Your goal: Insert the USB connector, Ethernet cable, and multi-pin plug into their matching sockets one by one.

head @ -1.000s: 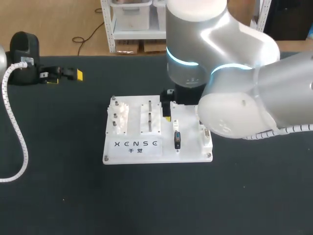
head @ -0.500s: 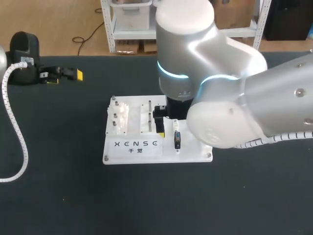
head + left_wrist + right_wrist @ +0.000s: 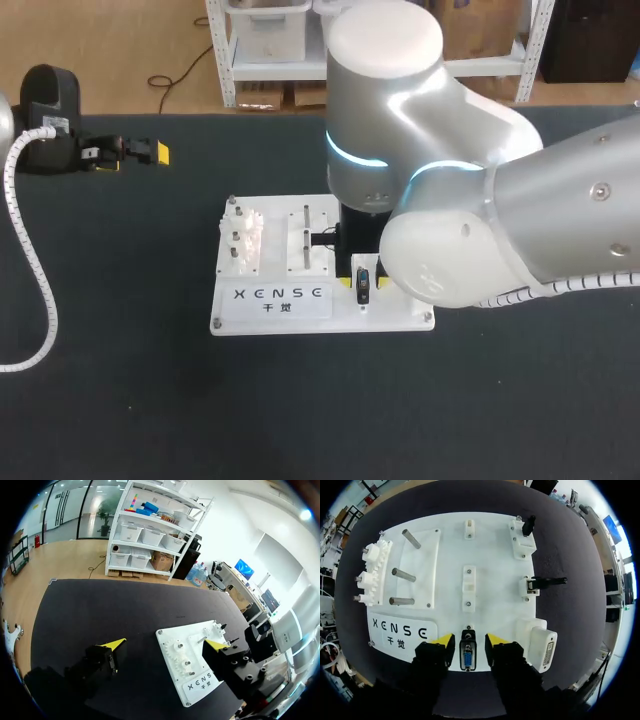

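The white socket board (image 3: 500, 570) lay flat on the dark surface (image 3: 120, 390), its logo corner at 7 o'clock. The multi-pin plug (image 3: 467, 656), black-shelled, stood at the board's 6 o'clock edge with its blue pin face turned upward. A white multi-pin socket (image 3: 543, 649) sat near it at 4 o'clock. The black Ethernet cable plug (image 3: 549, 581) lay level at 3 o'clock, one end in a white socket (image 3: 529, 587). The black USB connector (image 3: 528, 525) stood at 1 o'clock in a white block (image 3: 521, 544).
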Available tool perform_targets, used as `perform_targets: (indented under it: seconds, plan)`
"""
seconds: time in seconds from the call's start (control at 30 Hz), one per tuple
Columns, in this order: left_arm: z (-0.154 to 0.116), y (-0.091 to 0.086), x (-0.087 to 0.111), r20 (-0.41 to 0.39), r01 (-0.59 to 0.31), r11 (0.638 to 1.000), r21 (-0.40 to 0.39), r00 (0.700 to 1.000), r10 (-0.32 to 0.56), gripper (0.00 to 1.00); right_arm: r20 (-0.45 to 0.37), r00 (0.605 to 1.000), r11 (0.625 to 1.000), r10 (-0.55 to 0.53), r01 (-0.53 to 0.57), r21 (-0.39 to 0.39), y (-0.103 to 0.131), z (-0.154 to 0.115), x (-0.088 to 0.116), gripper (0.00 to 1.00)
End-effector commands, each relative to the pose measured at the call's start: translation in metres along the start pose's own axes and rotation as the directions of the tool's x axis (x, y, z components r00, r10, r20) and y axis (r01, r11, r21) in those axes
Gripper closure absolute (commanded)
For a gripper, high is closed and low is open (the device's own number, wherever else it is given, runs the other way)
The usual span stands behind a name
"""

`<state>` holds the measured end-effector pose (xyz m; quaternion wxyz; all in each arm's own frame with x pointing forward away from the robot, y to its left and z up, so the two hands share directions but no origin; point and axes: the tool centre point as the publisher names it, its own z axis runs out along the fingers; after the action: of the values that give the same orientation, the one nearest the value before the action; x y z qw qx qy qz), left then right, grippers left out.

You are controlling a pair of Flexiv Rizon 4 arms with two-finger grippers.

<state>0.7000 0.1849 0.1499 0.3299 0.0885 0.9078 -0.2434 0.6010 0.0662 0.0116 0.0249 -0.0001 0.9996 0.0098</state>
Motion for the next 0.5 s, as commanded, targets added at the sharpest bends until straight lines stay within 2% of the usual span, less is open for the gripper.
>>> perform_targets:
  seconds: [0.03,0.17,0.5]
  plan:
    - [0.0,0.0,0.0,0.0,0.0,1.0,0.0,1.0,0.0,0.0,-0.001,1.0,1.0,-0.001,0.001,-0.013,-0.001,0.004,0.002,1.0]
    - [0.0,0.0,0.0,0.0,0.0,1.0,0.0,1.0,0.0,0.0,0.015,1.0,0.999,-0.021,0.022,-0.037,-0.001,0.002,0.002,1.0]
    - [0.0,0.0,0.0,0.0,0.0,1.0,0.0,1.0,0.0,0.0,0.079,0.996,0.995,-0.049,0.056,-0.086,-0.004,-0.03,0.001,1.0]
